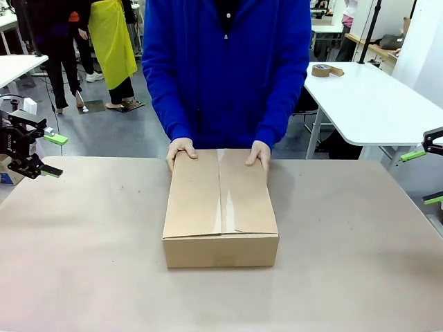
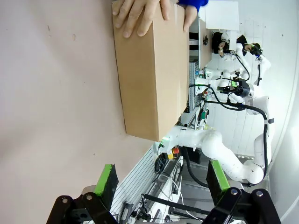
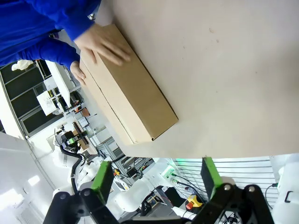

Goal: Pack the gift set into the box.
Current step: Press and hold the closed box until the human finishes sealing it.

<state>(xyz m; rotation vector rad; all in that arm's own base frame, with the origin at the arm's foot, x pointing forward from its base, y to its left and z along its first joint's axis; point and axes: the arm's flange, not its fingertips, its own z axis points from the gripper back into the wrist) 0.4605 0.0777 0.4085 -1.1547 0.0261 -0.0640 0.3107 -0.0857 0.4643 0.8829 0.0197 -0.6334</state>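
Box (image 1: 220, 207): closed, mid-tabletop, long axis near-to-far; person's hands (image 1: 181, 149) on its far end.
Left gripper (image 1: 52, 155): left edge, jaws apart.
Right gripper (image 1: 423, 178): right edge, jaws apart.
Nearer arm: left, slightly.

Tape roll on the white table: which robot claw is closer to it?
Right. The right gripper is near the white table holding the tape roll; the left gripper is across the box, at the opposite edge.
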